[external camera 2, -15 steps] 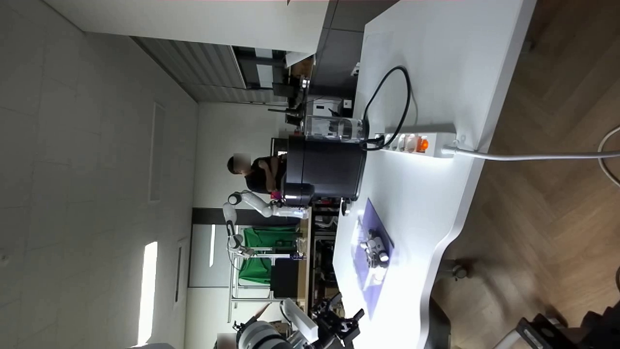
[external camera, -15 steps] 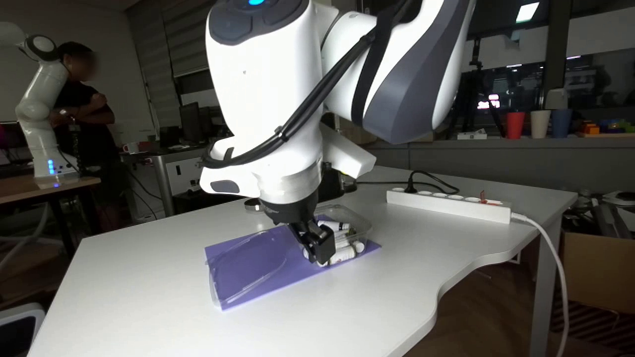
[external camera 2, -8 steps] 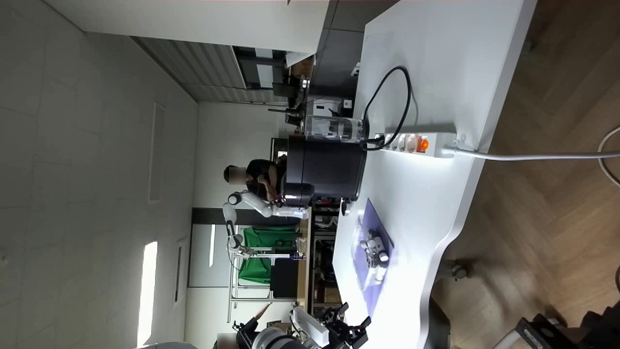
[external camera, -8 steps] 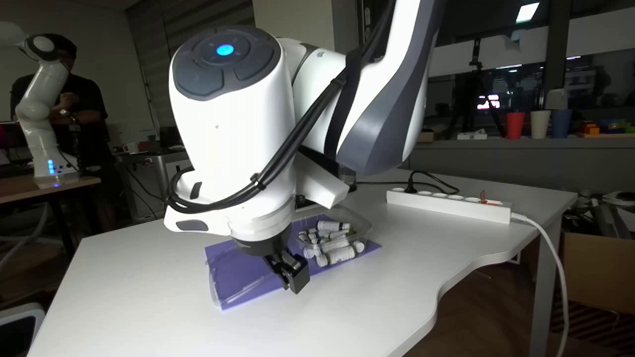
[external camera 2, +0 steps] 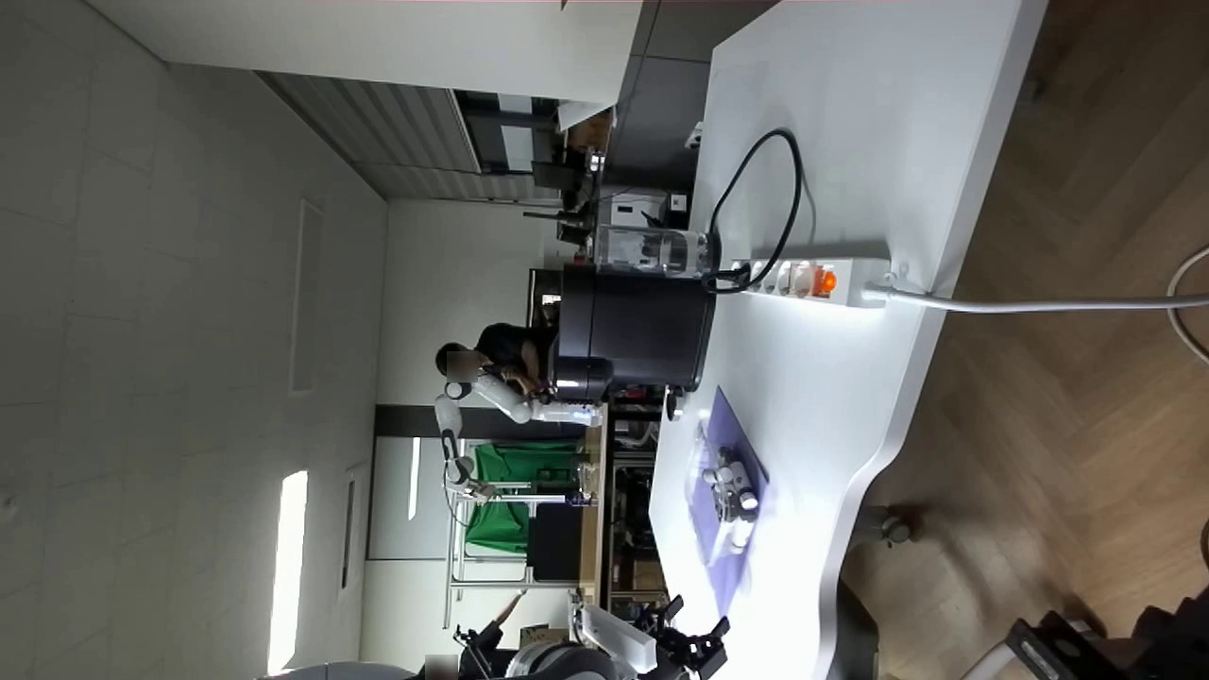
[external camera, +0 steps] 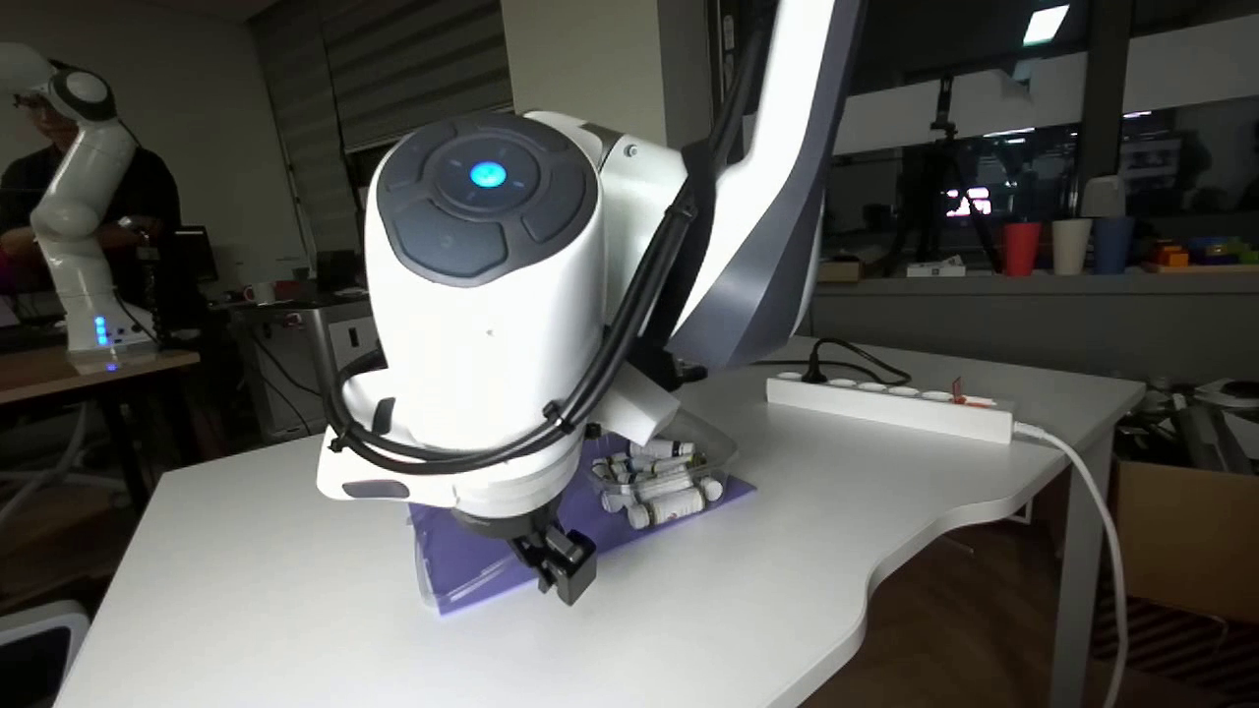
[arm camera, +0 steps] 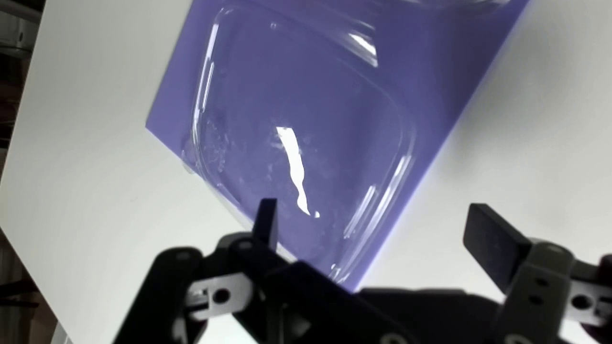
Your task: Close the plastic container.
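The plastic container stands open on a purple mat. Its clear base (external camera: 726,454) holds several white bottle-like pieces (external camera: 669,506), which also show in an exterior view (external camera 2: 732,491). Its transparent lid (arm camera: 306,91) lies flat on the mat beside the base; its near edge (external camera: 429,575) shows past the mat's edge in an exterior view. My gripper (arm camera: 372,212) is open and empty. In the wrist view one finger overlaps the lid's near edge and the other is over the white table. In both exterior views the gripper (external camera: 563,580) (external camera 2: 699,623) is low near the mat's lid end.
The purple mat (external camera: 629,531) lies on a white table (external camera: 748,590). A white power strip (external camera: 885,405) with a black cable lies farther along. A tall black appliance (external camera 2: 638,326) stands behind the container. The table's curved edge (external camera: 870,580) runs along one side.
My gripper has moved away from in front of the container's base toward the lid's end, and lower. The base and its contents are now less covered. The container has not visibly moved.
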Motion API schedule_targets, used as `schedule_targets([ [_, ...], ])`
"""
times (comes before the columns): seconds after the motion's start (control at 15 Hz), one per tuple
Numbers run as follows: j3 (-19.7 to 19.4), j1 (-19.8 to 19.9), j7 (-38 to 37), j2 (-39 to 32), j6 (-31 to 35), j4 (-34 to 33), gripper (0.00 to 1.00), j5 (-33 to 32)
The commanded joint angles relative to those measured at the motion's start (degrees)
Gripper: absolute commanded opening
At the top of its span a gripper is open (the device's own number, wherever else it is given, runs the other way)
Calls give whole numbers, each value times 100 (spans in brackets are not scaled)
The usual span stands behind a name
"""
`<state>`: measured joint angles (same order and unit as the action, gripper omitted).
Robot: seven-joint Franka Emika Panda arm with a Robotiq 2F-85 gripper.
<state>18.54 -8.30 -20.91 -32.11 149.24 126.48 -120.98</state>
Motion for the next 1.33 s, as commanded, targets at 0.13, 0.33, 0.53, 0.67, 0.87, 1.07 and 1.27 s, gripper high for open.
schedule_targets([
  [0.13, 215, 65, -912, -179, -425, -69, 100, -1080],
  [0.33, 312, 97, -1169, -271, -690, -46, 100, -1467],
  [0.53, 367, 112, -1306, -387, -944, -46, 100, -1771],
  [0.67, 387, 118, -1356, -454, -1090, -46, 100, -1952],
  [0.87, 422, 122, -1438, -535, -1314, -28, 100, -2219],
  [1.07, 446, 119, -1508, -584, -1493, -14, 100, -2423],
  [1.27, 456, 103, -1526, -638, -1637, -21, 100, -2557],
])
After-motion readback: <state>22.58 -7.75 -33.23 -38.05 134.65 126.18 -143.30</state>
